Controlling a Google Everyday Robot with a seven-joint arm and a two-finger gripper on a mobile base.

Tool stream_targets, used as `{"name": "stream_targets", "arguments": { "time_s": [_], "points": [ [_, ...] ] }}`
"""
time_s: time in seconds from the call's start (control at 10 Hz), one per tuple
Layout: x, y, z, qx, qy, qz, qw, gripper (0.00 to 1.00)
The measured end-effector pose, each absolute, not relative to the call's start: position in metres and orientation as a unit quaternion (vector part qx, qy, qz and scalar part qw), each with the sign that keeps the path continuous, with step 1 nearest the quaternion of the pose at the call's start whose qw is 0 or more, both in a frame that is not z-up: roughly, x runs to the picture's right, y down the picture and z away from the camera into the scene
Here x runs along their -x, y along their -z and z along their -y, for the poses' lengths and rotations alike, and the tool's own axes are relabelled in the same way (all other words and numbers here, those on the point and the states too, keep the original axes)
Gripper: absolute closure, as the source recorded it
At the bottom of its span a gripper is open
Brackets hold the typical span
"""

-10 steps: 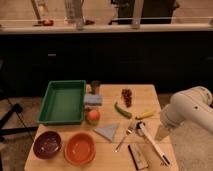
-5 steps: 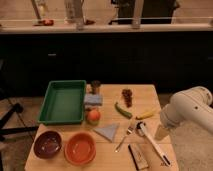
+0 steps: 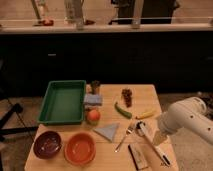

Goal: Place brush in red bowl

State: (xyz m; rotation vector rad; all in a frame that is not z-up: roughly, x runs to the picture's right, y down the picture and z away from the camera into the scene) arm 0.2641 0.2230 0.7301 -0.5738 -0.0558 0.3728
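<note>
Camera view: pincer [image 3: 159, 136] low beside the brush [image 3: 146, 134], right side of the counter [image 3: 145, 95].
The brush lies diagonally beside a fork [image 3: 123, 140], well apart from the red bowl [image 3: 80, 149] at front left; whether the pincer is open or closed cannot be told.

Gripper [image 3: 159, 138] beside brush [image 3: 146, 132] leaves its handle in view.

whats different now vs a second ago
The arm has dipped slightly, bringing the claw lower, close beside the brush. Nothing was visibly taken hold of or let go. The brush, the red bowl and the fork lie where they were.
</note>
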Motion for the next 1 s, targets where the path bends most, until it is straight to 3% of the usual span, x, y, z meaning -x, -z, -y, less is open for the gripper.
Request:
{"name": "stream_targets", "arguments": {
  "time_s": [1.0],
  "points": [
    [-0.281, -0.758, -0.253, 0.3, -0.205, 0.028, 0.931, 0.23]
  ]
}}
